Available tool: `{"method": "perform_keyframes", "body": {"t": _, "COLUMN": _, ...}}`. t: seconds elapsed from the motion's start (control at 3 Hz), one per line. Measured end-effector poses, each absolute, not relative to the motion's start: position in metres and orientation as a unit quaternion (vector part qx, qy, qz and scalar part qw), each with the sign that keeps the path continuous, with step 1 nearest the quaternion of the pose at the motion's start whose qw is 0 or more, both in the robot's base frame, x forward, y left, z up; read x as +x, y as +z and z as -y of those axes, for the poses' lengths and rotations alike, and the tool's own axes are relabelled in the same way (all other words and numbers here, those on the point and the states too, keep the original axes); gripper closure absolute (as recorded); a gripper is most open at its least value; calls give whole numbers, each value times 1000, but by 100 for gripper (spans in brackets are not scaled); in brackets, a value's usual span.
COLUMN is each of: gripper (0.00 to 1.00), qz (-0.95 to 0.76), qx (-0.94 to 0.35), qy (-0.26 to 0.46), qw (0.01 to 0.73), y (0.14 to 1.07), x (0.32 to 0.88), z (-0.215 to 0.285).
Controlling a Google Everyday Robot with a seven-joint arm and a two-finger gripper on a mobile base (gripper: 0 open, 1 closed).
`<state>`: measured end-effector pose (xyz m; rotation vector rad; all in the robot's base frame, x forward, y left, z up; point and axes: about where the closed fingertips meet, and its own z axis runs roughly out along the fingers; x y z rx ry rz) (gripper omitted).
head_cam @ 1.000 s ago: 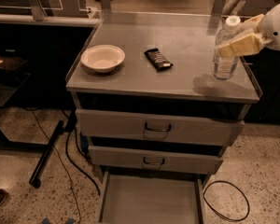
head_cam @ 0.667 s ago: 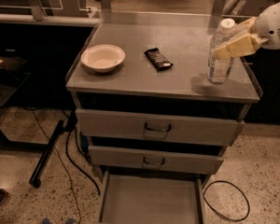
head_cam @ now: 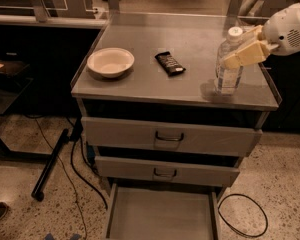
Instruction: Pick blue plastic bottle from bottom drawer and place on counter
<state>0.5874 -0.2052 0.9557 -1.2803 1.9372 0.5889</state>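
The blue plastic bottle, clear with a white cap, stands upright at the right side of the counter, its base on or just above the surface. My gripper comes in from the right, and its cream fingers are shut on the bottle's upper half. The bottom drawer is pulled open at the foot of the cabinet and shows only its bare tray.
A white bowl sits at the counter's left and a dark snack bar in the middle. The two upper drawers are closed. A cable loop and a black pole lie on the floor beside the cabinet.
My gripper has carried the bottle a little to the left and slightly down along the counter's right side. Nothing else has moved.
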Motion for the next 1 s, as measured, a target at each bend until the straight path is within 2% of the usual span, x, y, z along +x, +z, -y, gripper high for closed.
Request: {"method": "perform_keyframes", "body": {"t": 1.0, "gripper": 100, "qz": -739, "qx": -510, "qy": 266, "qw": 350, "y": 937, "x": 596, "z": 196}}
